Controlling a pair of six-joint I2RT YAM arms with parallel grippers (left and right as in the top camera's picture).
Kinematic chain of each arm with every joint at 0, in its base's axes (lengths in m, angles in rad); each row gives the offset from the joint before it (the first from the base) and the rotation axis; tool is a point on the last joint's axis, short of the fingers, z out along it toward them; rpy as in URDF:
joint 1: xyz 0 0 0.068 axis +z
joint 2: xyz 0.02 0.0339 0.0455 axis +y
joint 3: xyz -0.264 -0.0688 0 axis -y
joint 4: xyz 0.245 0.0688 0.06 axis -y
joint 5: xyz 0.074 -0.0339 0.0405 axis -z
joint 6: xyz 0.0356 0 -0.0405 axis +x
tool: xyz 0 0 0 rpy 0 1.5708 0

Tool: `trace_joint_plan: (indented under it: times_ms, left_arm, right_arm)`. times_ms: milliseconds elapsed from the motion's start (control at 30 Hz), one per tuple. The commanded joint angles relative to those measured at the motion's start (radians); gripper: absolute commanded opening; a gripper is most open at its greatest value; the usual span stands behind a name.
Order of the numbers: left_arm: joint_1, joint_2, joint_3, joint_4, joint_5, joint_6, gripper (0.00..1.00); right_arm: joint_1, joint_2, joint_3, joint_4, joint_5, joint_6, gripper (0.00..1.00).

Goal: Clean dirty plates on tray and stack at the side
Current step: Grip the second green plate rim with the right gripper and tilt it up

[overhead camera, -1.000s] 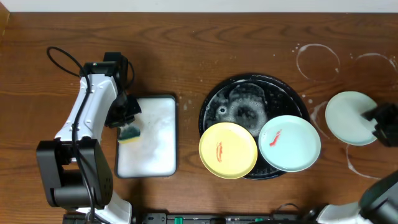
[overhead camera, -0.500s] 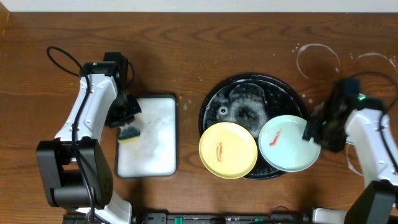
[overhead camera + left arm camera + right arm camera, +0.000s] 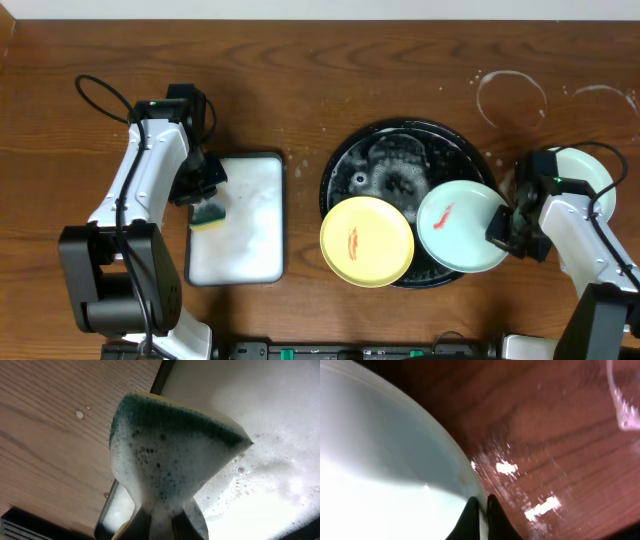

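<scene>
Right gripper (image 3: pixel 506 228), having left the clean mint plate (image 3: pixel 585 168) on the tabletop (image 3: pixel 300 70), is now pinching the smeared mint plate (image 3: pixel 455 225) at its 3 o'clock rim, over the tray's (image 3: pixel 350 165) 4 o'clock edge. Left gripper (image 3: pixel 205 195) is still squeezing the sponge (image 3: pixel 208 215).

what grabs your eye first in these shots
The foamy black tray sits mid-table, with a yellow plate and a mint plate, both red-smeared, overlapping its front rim. The right gripper pinches the mint plate's right edge; the left gripper holds a soapy green sponge at the white tray's left edge.
</scene>
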Motion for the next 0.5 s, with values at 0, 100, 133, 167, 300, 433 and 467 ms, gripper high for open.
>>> trace_joint_plan:
  times_ms: [0,100,133,167,300,433,467]
  left_arm:
    - [0.003,-0.002,0.001,-0.005,-0.002,0.017,0.08]
    - [0.003,-0.002,0.001,-0.005,-0.002,0.017,0.08]
    - [0.003,-0.002,0.001,-0.005,-0.002,0.017,0.08]
    - [0.003,-0.002,0.001,-0.005,-0.001,0.017,0.09]
    - [0.002,-0.002,0.001,-0.005,0.001,0.018,0.08]
    - [0.002,-0.002,0.001,-0.001,0.006,0.051,0.08]
    - [0.002,-0.002,0.001,-0.001,0.006,0.051,0.08]
  right_arm:
    - [-0.003,0.002,0.021,0.034,-0.014,-0.068,0.01]
    - [0.002,0.002,0.058,0.089,-0.135,-0.195,0.01]
    - [0.005,0.002,0.065,0.119,-0.211,-0.225,0.01]
    - [0.008,0.002,0.069,0.145,-0.27,-0.243,0.01]
    - [0.04,0.003,0.069,0.327,-0.398,-0.238,0.01]
    - [0.084,0.045,0.069,0.48,-0.356,-0.238,0.01]
    - [0.092,0.061,0.069,0.499,-0.356,-0.238,0.01]
